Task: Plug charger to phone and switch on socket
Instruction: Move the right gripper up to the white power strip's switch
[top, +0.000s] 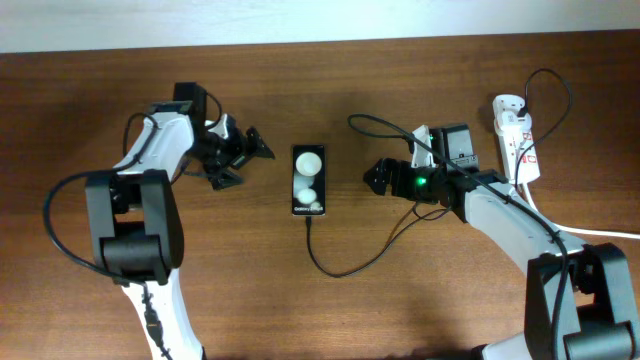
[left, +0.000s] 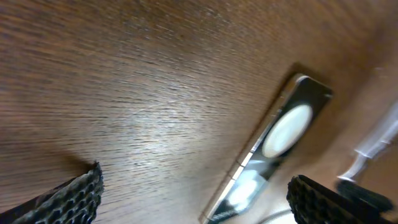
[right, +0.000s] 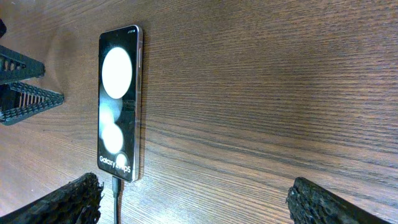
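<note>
The phone is a black glossy slab lying flat at the table's middle, with white lettering at its near end. It also shows in the right wrist view and, blurred, in the left wrist view. The charger cable is thin and black; its plug tip sits in the phone's near end. The cable loops right toward the socket, a white power strip at the far right. My left gripper is open and empty, left of the phone. My right gripper is open and empty, right of the phone.
A thick white cord runs from the power strip toward the right edge. The brown wooden table ends at a pale strip along the far edge.
</note>
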